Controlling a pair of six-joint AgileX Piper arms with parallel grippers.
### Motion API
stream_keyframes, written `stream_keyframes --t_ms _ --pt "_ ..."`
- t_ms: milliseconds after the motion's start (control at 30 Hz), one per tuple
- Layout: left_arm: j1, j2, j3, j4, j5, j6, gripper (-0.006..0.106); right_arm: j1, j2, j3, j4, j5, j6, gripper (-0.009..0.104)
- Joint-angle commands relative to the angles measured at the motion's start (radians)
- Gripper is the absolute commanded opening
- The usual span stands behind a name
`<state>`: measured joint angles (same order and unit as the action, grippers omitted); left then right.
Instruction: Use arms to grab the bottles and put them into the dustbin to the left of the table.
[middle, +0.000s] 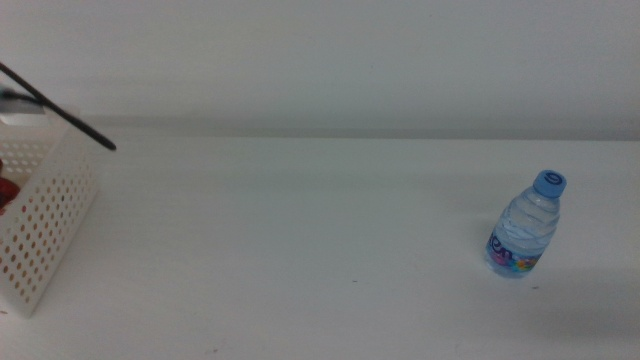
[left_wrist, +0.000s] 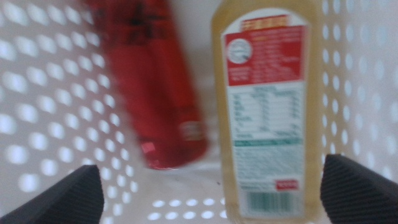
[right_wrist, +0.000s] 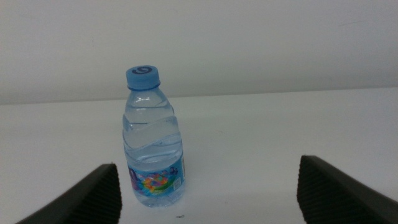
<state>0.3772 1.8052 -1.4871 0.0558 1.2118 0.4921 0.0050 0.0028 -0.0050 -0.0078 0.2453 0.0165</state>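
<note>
White, matte and unmarked, the broad flat tabletop (middle: 300, 250) fills most of what you see in the middle view, with a pale wall behind it. At the far left edge of that view you have the white rectangular plastic basket with round-holed walls (middle: 45, 225), serving as the dustbin; a thin black cable (middle: 60, 112) slants over its rim, and a sliver of red shows inside it. Your left gripper (left_wrist: 211, 193) is down inside this basket: in the left wrist view its two dark wedge-shaped jaws stand wide apart at the two lower corners, holding nothing. Between and beyond them you can see the red soda can (left_wrist: 165, 93), blurred, lying beside the yellow-drink bottle with a red, white and green printed label (left_wrist: 267, 112); the two lie close together on the basket floor, with perforated walls (left_wrist: 43, 99) on both sides. Whether can and bottle touch, you cannot tell. Moving right across the table, a long bare stretch separates the basket from the small clear plastic water bottle with a blue cap (middle: 527, 225), which stands upright near the right side. Your right gripper (right_wrist: 208, 193) faces that bottle (right_wrist: 152, 140) in the right wrist view, its dark jaws spread wide and empty, the bottle standing apart from both, nearer one jaw than the other.
</note>
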Motion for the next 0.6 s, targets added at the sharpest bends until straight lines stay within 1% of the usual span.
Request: stream_keyframes --t_ms 0,67,233,333,367,433,467,500,567 --pt "-0.009 -0.035 -0.048 -0.018 0.096 0.0 0.094 -0.006 -0.039 0.042 -0.002 0.0 -0.007 0.076" --pt "-0.028 -0.06 -0.088 -0.042 0.1 0.0 0.094 -0.006 -0.039 0.042 -0.002 0.0 -0.007 0.076" --pt "-0.1 -0.172 -0.136 -0.143 0.098 0.0 0.094 -0.006 -0.039 0.042 -0.002 0.0 -0.007 0.076" --pt "-0.15 -0.258 -0.132 -0.253 0.1 -0.002 0.094 -0.006 -0.039 0.042 -0.002 0.0 -0.007 0.076" --pt "-0.172 -0.292 -0.132 -0.302 0.1 -0.003 0.094 -0.006 -0.039 0.042 -0.002 0.0 -0.007 0.076" --pt "-0.235 -0.356 -0.129 -0.377 0.104 -0.015 0.094 -0.006 -0.039 0.042 -0.002 0.0 -0.007 0.076" --pt "-0.281 -0.396 -0.117 -0.391 0.103 -0.048 0.094 -0.006 -0.039 0.042 -0.002 0.0 -0.007 0.076" --pt "-0.334 -0.438 -0.102 -0.385 0.104 -0.078 0.094 -0.006 -0.039 0.042 -0.002 0.0 -0.007 0.076" --pt "-0.445 -0.517 -0.066 -0.345 0.104 -0.145 0.094 -0.006 -0.039 0.042 -0.002 0.0 -0.007 0.076"
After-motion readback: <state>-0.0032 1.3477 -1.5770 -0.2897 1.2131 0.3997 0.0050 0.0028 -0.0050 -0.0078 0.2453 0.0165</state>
